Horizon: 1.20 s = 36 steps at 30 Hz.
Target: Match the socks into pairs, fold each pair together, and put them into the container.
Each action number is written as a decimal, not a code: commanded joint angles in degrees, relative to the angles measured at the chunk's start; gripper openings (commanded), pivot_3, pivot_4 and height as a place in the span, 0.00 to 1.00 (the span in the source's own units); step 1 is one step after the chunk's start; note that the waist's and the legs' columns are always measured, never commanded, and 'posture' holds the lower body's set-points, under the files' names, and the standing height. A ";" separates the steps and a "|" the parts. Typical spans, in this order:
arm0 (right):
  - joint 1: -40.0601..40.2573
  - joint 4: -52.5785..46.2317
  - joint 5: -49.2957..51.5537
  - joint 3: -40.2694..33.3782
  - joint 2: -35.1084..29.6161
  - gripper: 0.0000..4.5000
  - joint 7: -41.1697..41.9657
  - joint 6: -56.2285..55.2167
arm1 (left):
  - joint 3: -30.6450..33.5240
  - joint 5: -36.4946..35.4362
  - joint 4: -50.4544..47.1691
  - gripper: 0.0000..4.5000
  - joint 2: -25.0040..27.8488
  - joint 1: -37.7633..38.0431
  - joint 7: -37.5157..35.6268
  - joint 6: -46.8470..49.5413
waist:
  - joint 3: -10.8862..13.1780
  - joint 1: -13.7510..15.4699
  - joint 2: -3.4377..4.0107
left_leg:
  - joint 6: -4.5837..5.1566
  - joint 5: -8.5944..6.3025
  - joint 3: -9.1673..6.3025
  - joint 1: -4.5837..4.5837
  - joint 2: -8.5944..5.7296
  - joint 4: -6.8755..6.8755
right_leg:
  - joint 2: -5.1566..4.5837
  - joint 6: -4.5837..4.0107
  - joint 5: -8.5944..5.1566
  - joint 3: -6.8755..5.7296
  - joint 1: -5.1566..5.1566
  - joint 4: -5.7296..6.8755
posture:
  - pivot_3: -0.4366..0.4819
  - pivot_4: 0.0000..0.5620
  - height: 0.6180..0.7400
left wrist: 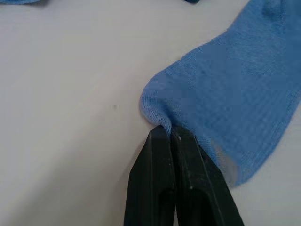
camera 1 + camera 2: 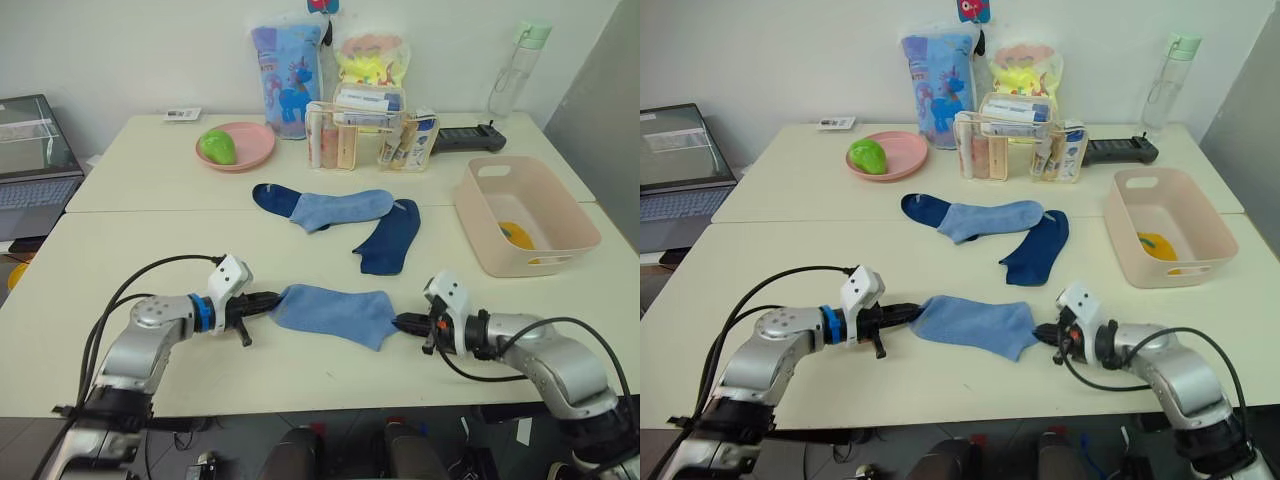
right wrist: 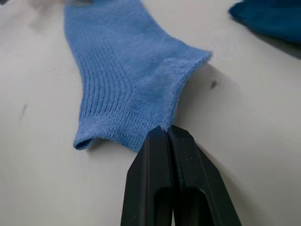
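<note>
Across the frame runs the cream table [image 2: 150, 250]. At right-centre sits the pink container [image 2: 560, 232] with a mustard-yellow sock [image 2: 516, 235] inside. Centre frame, a second light blue sock [image 2: 345, 208] lies over a navy sock [image 2: 275, 197], with another navy sock [image 2: 390, 238] just right of it. Lower centre, a light blue sock [image 2: 330, 312] lies flat; left gripper [image 2: 268, 300] pinches one end tight, right gripper [image 2: 402, 322] pinches the other end, both clamped on fabric.
</note>
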 commanded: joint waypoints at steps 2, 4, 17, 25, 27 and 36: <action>-3.66 2.29 0.39 -1.41 -0.82 0.00 0.69 -0.43 | 5.04 -4.02 -9.83 0.01 -0.35 4.05 5.61 6.37 | 0.00 0.02 0.00 | 0.00 0.00 0.01 -0.01 0.00 0.00 | 0.00 0.00 0.00 0.01 0.00 -0.01 | 0.48 0.27 1.00; -4.68 3.19 0.80 -0.93 -1.62 0.00 1.51 0.81 | 6.35 -5.79 -13.99 0.01 -1.61 6.50 8.76 9.78 | 0.00 0.04 0.00 | 0.01 -0.01 0.03 -0.01 0.00 0.00 | -0.01 0.00 0.00 0.02 0.01 -0.02 | 0.48 0.27 1.00; -4.86 2.05 5.63 -0.60 -9.49 0.00 9.20 8.66 | 10.38 -18.65 -30.87 0.01 -5.22 15.15 18.25 26.66 | 0.00 0.24 0.00 | 0.03 -0.02 0.05 -0.01 0.01 0.01 | -0.01 0.00 0.00 0.00 0.05 -0.04 | 0.48 0.27 1.00; -4.58 0.43 8.26 -1.85 -8.44 0.00 6.49 11.03 | 10.42 -20.66 -30.15 0.01 -0.23 16.43 19.70 31.10 | -0.01 0.34 0.00 | 0.14 -0.08 0.07 0.02 0.07 -0.01 | 0.01 -0.01 0.00 -0.02 0.08 -0.02 | 0.48 0.27 1.00; -5.39 1.70 7.24 -1.39 -7.33 0.00 5.41 9.85 | 8.82 -18.23 -27.91 0.01 -1.47 15.10 20.98 28.30 | -0.01 0.35 0.01 | 0.09 -0.05 0.08 0.01 0.06 0.00 | 0.00 -0.01 0.00 -0.02 0.08 -0.02 | 0.48 0.27 1.00; -4.58 4.03 3.36 0.40 -7.52 0.00 4.94 4.72 | 4.74 -13.70 -24.10 0.01 -3.46 13.28 21.47 22.05 | -0.01 0.38 0.02 | 0.04 -0.03 0.12 -0.01 0.06 -0.02 | 0.00 -0.01 0.00 0.00 0.05 -0.06 | 0.48 0.27 1.00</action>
